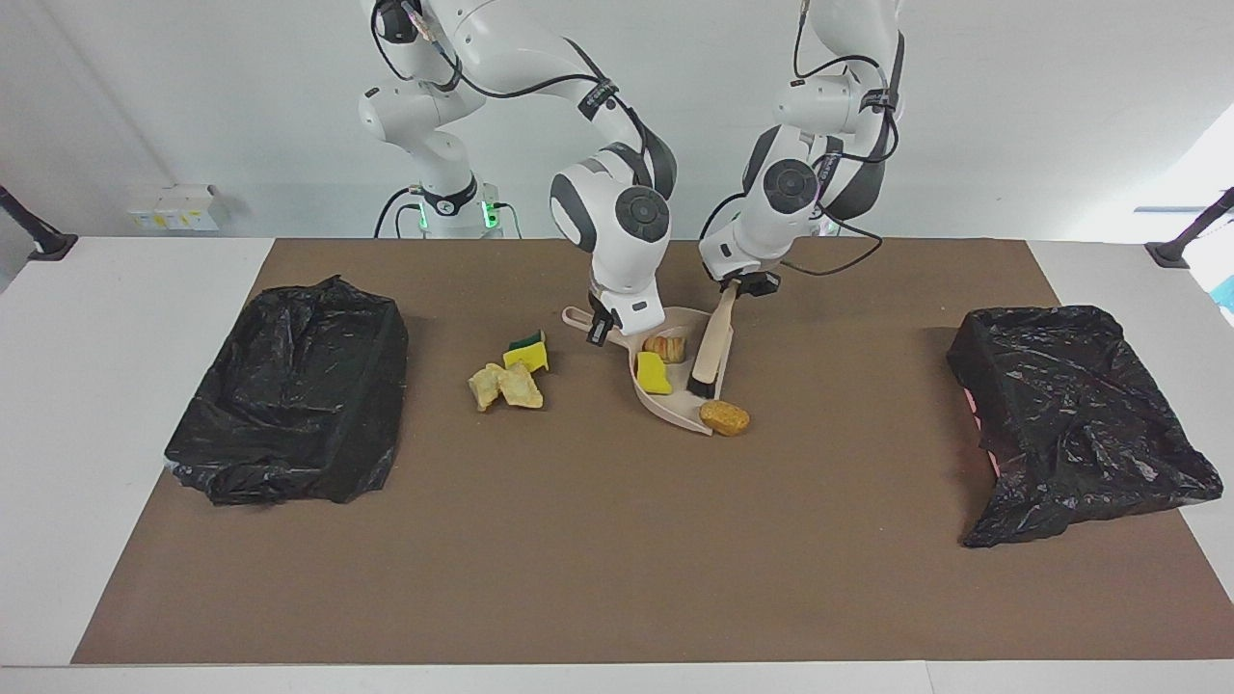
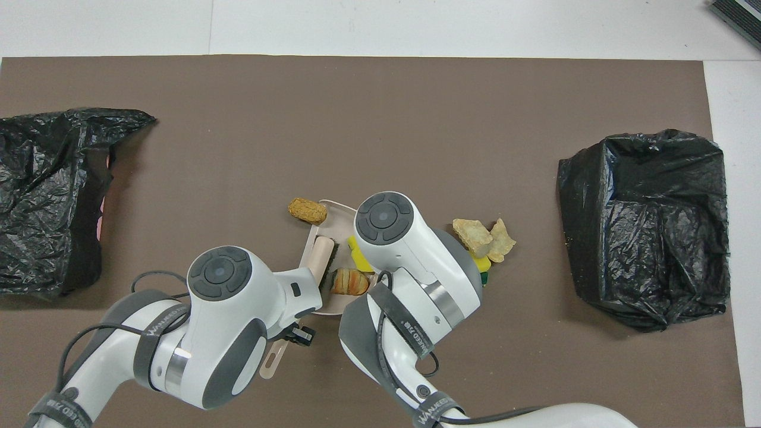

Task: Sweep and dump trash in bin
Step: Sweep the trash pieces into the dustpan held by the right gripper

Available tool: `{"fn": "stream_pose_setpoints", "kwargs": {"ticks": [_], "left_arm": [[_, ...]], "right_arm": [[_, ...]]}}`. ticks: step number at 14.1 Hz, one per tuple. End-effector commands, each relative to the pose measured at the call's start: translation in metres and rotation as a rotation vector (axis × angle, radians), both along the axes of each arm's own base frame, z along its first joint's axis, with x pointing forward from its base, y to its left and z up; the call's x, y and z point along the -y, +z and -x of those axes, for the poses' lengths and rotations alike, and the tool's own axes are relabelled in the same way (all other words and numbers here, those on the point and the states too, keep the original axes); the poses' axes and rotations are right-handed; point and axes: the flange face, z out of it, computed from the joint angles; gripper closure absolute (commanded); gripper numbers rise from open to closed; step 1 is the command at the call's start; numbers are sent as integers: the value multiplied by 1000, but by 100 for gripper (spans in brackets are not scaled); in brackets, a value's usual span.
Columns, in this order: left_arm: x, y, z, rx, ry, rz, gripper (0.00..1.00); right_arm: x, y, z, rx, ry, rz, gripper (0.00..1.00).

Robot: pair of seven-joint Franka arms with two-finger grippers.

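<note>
I take the dustpan (image 1: 675, 400) as my landmark, lying mid-bench on the brown mat (image 1: 598, 540). Nearest the robots, my right gripper (image 1: 600, 328) is clenched on the dustpan's handle, and my left gripper (image 1: 747, 284) is clenched on the handle of the brush (image 1: 710, 352), whose bristle end rests inside the dustpan. In the dustpan I see an orange-striped lump (image 1: 665, 344) and a yellow sponge piece (image 1: 654, 374) beside the brush. The orange-brown oval lump (image 1: 725, 416) lies at the dustpan's open lip, farther from the robots, touching its rim. A green-backed sponge (image 1: 526, 353) and pale foam chunks (image 1: 506, 386) sit near the dustpan, toward the right arm's end. One black-lined bin (image 1: 294, 390) stands well apart at that end, another (image 1: 1070, 419) at the left arm's end.
</note>
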Motion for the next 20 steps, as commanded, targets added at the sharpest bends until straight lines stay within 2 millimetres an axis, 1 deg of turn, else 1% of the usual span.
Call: {"fn": "stream_pose_setpoints", "kwargs": {"ticks": [1, 2, 3, 4, 5, 6, 7, 8, 9, 10, 11, 12, 13, 14, 15, 16, 17, 18, 19, 20], "left_arm": [[7, 10, 10, -13, 19, 1, 100], [5, 20, 6, -36, 19, -3, 100], [4, 36, -3, -39, 27, 4, 100], [-5, 46, -16, -29, 53, 12, 100], [-21, 48, -30, -11, 89, 13, 100], [-31, 47, -39, 3, 107, 14, 100], [-47, 48, -51, 33, 106, -8, 100], [-66, 47, -60, 58, 80, -50, 100], [-83, 47, -69, 71, 59, -50, 100], [-97, 38, -80, 71, 38, -38, 100], [-105, 30, -86, 80, 16, -36, 100], [-113, 14, -95, 75, -15, -38, 100], [-112, 0, -100, 79, -36, -32, 100], [-108, -8, -101, 88, -46, -21, 100], [-103, -8, -100, 100, -60, -16, 100], [-91, -9, -95, 93, -89, -16, 100], [-72, -7, -85, 95, -133, -16, 100], [-60, -7, -77, 85, -186, -16, 100], [-53, -7, -69, 59, -288, -2, 100], [-53, -7, -67, 39, -431, 35, 100]], "right_arm": [[1, 3, 3, 14, -12, 13, 100], [1, 3, 3, 14, -12, 13, 100], [1, 3, 3, 14, -12, 13, 100], [1, 3, 3, 14, -12, 13, 100], [1, 3, 3, 14, -12, 13, 100], [1, 3, 3, 14, -12, 13, 100], [1, 3, 3, 14, -12, 13, 100], [1, 3, 3, 14, -12, 13, 100], [1, 3, 3, 15, -12, 12, 100], [1, 3, 3, 15, -12, 12, 100], [1, 3, 3, 16, -14, 12, 100], [1, 2, 3, 14, -14, 13, 100], [2, 2, 3, 16, -22, 15, 100], [2, 2, 3, 16, -27, 16, 100], [2, 2, 3, 16, -29, 15, 100], [2, 3, 3, 18, -29, 15, 100], [1, 3, 4, 17, -27, 16, 100], [2, 3, 3, 17, -28, 16, 100], [2, 3, 3, 17, -28, 16, 100], [2, 3, 3, 16, -29, 15, 100]]}}
